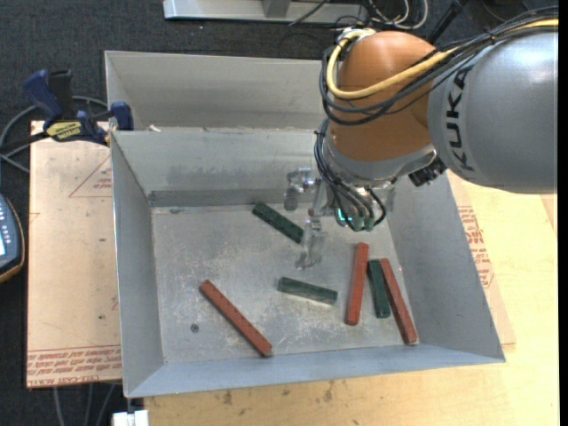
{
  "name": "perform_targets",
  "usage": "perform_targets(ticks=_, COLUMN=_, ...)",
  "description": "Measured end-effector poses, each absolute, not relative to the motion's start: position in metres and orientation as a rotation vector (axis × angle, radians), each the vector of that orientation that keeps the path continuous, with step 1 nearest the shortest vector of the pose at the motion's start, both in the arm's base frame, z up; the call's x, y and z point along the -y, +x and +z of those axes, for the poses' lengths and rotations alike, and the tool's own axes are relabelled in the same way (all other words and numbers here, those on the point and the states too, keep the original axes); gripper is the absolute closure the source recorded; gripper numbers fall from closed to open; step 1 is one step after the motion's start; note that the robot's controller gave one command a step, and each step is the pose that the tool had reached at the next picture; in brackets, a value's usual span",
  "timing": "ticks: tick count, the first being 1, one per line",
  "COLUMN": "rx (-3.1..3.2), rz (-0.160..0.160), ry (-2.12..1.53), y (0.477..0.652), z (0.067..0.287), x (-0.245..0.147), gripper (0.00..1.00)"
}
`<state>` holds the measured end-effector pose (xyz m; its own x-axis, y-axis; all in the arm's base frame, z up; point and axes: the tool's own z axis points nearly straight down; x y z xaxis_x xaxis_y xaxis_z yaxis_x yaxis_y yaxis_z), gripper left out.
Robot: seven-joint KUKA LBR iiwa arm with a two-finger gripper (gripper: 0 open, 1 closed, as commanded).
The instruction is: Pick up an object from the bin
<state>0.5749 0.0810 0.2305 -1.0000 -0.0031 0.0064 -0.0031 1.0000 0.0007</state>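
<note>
My gripper (310, 248) hangs low over the middle of the bin, under the orange wrist cover. Nothing shows between its tips. A dark green stick (278, 223) lies slanted just to its left, towards the back wall. Another dark green stick (307, 290) lies flat on the floor a little in front of the gripper. To the right, a red stick (357, 283) stands nearly straight along the bin floor, apart from the gripper.
Beside that red stick lie a third dark green stick (379, 288) and another red stick (398, 300), close to the right wall. A long red stick (234, 318) lies slanted at the front left. The arm covers the bin's back right corner.
</note>
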Motion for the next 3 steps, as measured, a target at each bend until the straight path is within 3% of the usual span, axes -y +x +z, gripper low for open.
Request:
perform_targets(ticks=1, rx=3.092, rz=-0.001, ry=0.521, y=0.533, z=0.118, x=-0.019, gripper=0.00)
perform_targets(ticks=2, rx=3.130, rz=-0.003, ry=0.273, y=0.566, z=0.069, x=-0.015, gripper=0.00)
perform_targets(ticks=3, rx=3.133, rz=-0.003, ry=0.271, y=0.567, z=0.071, x=-0.015, gripper=1.00)
